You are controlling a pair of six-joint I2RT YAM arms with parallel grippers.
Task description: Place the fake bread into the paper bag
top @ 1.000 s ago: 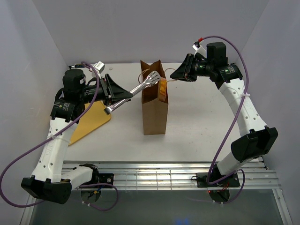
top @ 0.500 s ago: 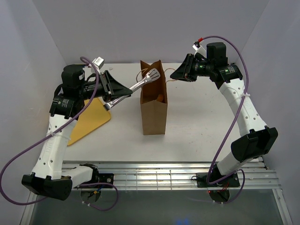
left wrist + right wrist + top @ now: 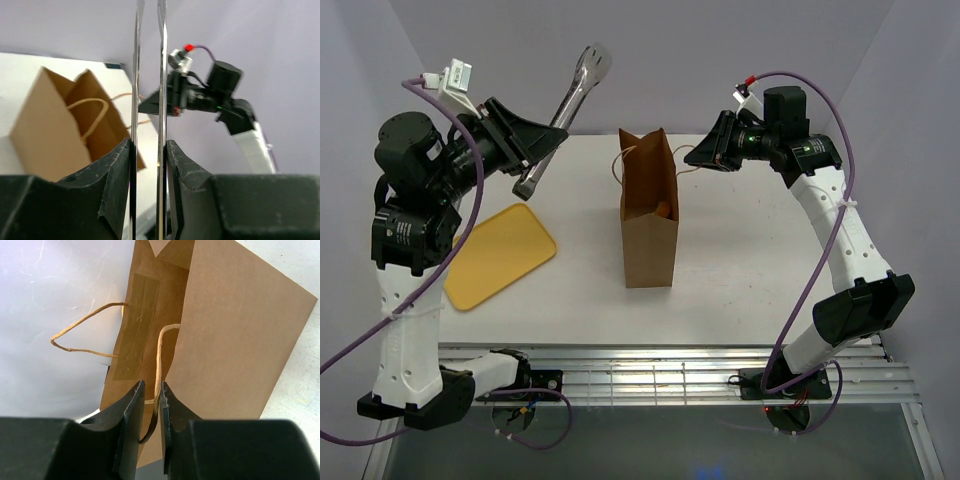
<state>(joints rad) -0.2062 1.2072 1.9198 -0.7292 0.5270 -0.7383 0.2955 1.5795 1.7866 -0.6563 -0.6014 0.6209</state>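
1. The yellow tray (image 3: 500, 255) lies flat at the left of the table. No bread piece shows on it in the overhead view.
2. The left gripper (image 3: 148, 150) is high above the tray. Its jaws are pressed on the handle end of metal tongs (image 3: 575, 95). The tongs point up and away from the table, their two arms near parallel with a narrow gap. Nothing shows between their tips.
3. The paper bag (image 3: 648, 215) stands upright at mid-table with its mouth open. One orange-brown piece of fake bread (image 3: 663, 210) is visible inside it, low against the right wall. I cannot tell whether other pieces lie beneath.
4. The right gripper (image 3: 150, 395) is just beside the bag's upper right edge. Its jaws are nearly together, pinching one looped paper handle (image 3: 159, 355) and holding that side of the mouth apart.
5. Judgement: the drop into the bag looks complete for the visible piece, and the tongs are well clear of the bag.
6. Next move, if any piece remains out of sight: lower the tongs and spread them over it, with the right grip unchanged. Otherwise, let go of the handle gently so the bag does not tip.
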